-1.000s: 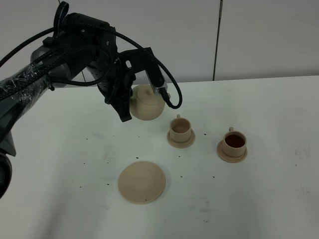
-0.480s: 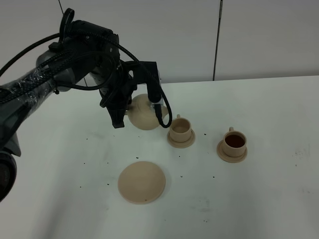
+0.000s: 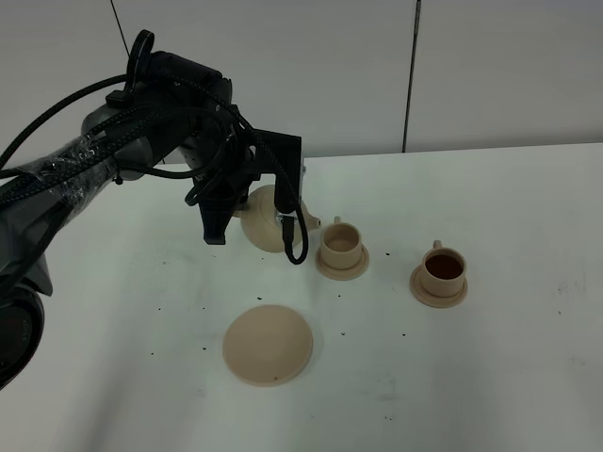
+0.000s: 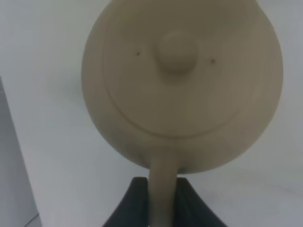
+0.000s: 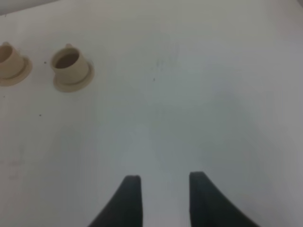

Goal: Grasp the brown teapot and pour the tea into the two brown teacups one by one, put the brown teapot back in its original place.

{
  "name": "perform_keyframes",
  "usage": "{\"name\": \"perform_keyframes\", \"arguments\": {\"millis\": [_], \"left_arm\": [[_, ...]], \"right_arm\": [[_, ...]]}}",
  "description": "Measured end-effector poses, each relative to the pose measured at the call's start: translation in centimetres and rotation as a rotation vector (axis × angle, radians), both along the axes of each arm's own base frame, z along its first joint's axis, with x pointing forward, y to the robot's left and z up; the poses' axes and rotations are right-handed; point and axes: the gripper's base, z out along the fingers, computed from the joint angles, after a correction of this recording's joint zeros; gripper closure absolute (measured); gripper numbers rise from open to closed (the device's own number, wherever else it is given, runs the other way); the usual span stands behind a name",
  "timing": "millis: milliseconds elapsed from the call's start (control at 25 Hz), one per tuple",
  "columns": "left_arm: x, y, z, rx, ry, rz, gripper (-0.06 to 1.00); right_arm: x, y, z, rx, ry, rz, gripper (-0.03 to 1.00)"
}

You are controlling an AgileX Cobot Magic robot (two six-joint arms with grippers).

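- White matte tabletop (image 3: 499,377), dark specks, pale panelled wall behind
- Jaws of left gripper (image 4: 163,196) clamped on loop handle of brown teapot (image 3: 268,224); pot aloft, tipped, spout just beside empty teacup (image 3: 341,247)
- Dark tea in second teacup (image 3: 443,270); step judged: second pour
- Next calls for spout over rim, slow tilt
- Bare large saucer (image 3: 268,344); right gripper (image 5: 163,191) jaws apart, empty
- Ceramic all matte beige, rounded
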Motion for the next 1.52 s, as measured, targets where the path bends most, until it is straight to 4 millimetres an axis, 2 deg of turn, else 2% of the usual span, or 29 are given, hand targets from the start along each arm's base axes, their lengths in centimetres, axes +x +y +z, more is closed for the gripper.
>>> {"name": "perform_keyframes", "arguments": {"millis": [440,1520], "left_arm": [[0.4,-0.9,-1.0,0.008,-0.028,-0.036,0.78],[0.3,-2.6,-0.5,0.09,-0.128,-0.147,0.78]], "right_arm": [[0.0,0.0,0.0,0.0,0.0,0.0,0.73],[0.0,0.0,0.0,0.0,0.0,0.0,0.73]]}}
